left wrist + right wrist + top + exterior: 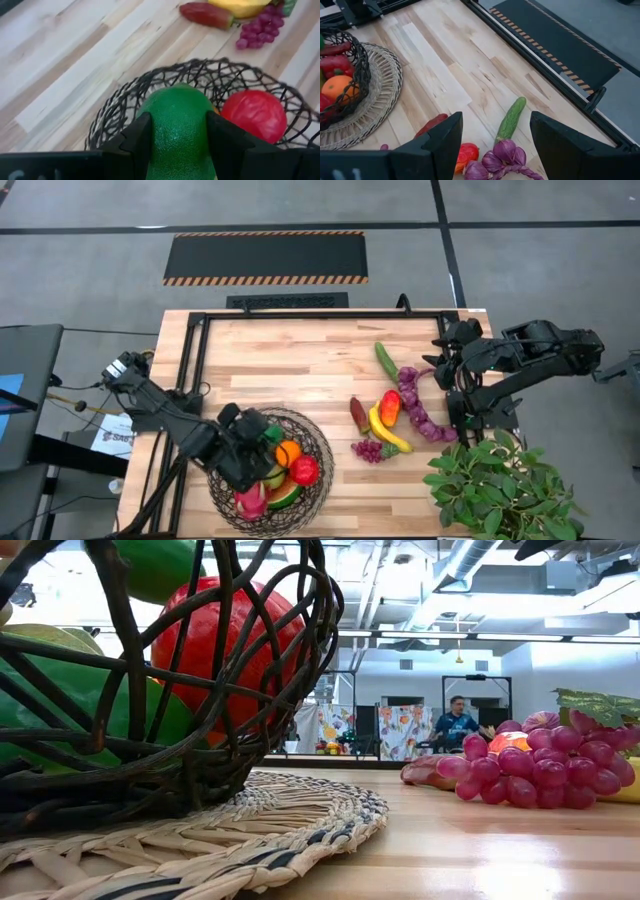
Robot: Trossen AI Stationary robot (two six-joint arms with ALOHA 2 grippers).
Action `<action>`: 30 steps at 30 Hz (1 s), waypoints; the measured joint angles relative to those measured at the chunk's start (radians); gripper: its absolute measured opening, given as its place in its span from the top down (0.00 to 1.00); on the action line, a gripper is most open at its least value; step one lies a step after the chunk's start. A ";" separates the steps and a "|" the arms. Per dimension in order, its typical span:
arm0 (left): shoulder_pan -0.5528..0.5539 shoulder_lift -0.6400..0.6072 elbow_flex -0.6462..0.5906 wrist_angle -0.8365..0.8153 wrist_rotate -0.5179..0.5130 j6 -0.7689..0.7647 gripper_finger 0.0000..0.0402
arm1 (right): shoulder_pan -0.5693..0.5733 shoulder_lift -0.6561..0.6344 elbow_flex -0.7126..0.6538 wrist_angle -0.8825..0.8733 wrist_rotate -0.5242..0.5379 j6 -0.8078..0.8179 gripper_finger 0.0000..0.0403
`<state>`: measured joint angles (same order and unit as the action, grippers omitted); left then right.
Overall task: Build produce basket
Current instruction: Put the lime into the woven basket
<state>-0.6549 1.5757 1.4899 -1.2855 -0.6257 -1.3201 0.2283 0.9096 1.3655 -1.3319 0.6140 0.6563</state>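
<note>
Left gripper [177, 142] is clamping a green fruit [177, 125] directly over the basket [295, 102] — release lies straight down; right gripper [492, 137] is waiting open by the cucumber [510, 119].

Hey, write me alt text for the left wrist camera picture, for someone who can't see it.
The left gripper holds a round green fruit between its two dark fingers, just over the dark wire basket, which already contains a red fruit. Beyond the basket, on the pale wooden table, lie purple grapes, a dark red vegetable and a yellow banana.
</note>
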 joint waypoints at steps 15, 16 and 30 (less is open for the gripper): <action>-0.159 0.001 -0.042 -0.099 0.097 -0.414 0.65 | 0.000 0.000 0.000 0.000 0.015 -0.002 0.37; -0.172 0.001 -0.042 -0.106 0.098 -0.446 0.65 | 0.000 0.000 0.000 0.000 0.015 -0.002 0.37; -0.249 0.029 -0.043 -0.148 0.273 -0.797 0.65 | 0.000 0.000 0.000 0.000 0.016 -0.002 0.37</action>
<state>-0.9043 1.6047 1.4471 -1.4339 -0.3531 -2.1169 0.2283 0.9096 1.3655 -1.3319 0.6300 0.6544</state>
